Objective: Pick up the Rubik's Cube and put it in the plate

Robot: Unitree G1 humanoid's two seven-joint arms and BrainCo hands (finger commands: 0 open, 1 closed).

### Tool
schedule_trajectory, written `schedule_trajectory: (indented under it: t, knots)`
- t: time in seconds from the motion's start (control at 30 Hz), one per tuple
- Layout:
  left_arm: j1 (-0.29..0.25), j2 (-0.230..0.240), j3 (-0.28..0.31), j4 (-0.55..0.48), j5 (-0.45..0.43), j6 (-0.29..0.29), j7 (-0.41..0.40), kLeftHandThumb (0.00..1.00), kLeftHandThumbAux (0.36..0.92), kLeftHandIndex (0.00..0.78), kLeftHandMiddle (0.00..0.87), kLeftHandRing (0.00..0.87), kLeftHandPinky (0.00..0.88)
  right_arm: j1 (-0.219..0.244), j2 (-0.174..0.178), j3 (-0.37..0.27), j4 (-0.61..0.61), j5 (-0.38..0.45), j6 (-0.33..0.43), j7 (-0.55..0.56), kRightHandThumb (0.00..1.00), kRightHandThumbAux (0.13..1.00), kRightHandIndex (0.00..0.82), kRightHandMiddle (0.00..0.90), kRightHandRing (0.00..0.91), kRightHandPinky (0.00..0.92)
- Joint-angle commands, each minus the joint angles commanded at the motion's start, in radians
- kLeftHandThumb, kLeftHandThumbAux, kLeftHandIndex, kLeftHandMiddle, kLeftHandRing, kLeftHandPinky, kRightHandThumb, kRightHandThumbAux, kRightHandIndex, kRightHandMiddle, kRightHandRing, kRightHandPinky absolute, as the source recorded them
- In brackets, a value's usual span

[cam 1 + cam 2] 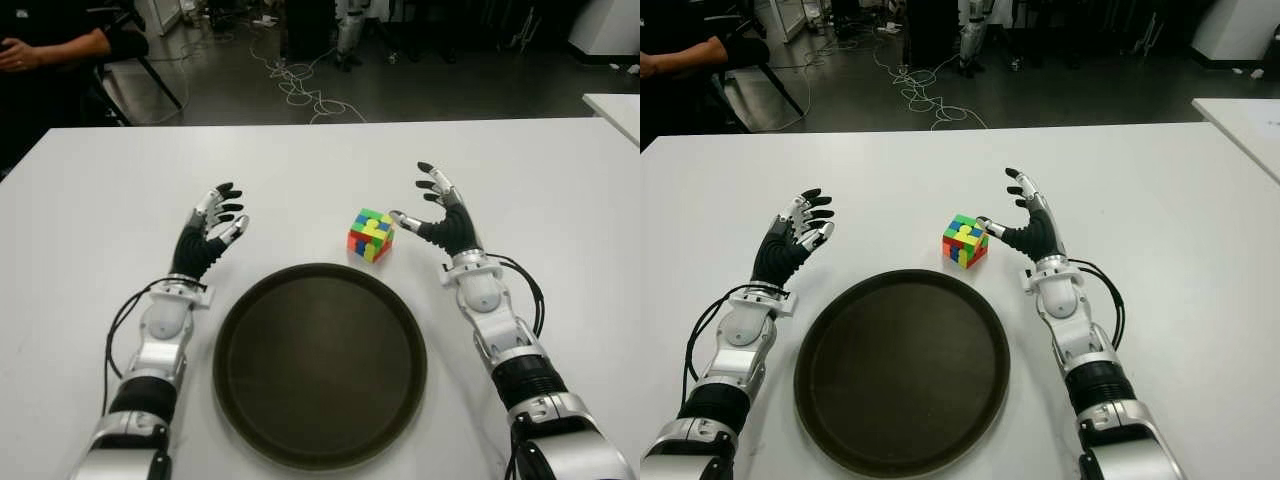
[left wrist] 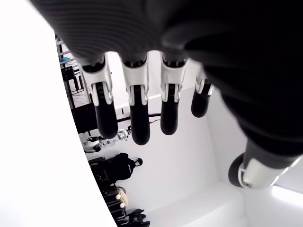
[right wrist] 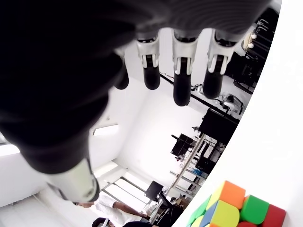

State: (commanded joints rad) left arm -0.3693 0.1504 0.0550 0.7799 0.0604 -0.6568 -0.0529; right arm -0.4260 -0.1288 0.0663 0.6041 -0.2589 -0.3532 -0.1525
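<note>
The Rubik's Cube sits on the white table, just beyond the far rim of the dark round plate and a little to its right side. Nothing holds it yet. The right hand hovers just to the right of the cube, fingers spread and empty, the thumb tip close to the cube's upper right edge, though I can't say whether it touches. The left hand shows well off to the cube's left, beside the plate's left far rim, fingers loosely apart and idle.

To grip well, I'd judge the right hand should slide in until thumb and fingers straddle opposite flat faces, not corners, then close squarely so the cube doesn't twist or skid away across the smooth tabletop.
</note>
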Motion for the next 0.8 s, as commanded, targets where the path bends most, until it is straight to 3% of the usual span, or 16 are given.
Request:
schedule_trajectory:
  t: [0.5,0.8]
  knots:
    - [-0.001,0.001,-0.001,0.000,-0.006,0.012,-0.010,0.153,0.560,0.140,0.200,0.228,0.264,-0.002,0.001,-0.001,0.001,-0.001,-0.002,-0.007,0.215,0.756,0.095,0.127,0.167,0.216]
    - [0.008,0.002,-0.004,-0.019,-0.005,0.021,-0.017,0.151,0.563,0.136,0.195,0.226,0.251,-0.011,-0.010,0.007,0.022,-0.035,-0.068,-0.060,0.196,0.759,0.103,0.117,0.161,0.220]
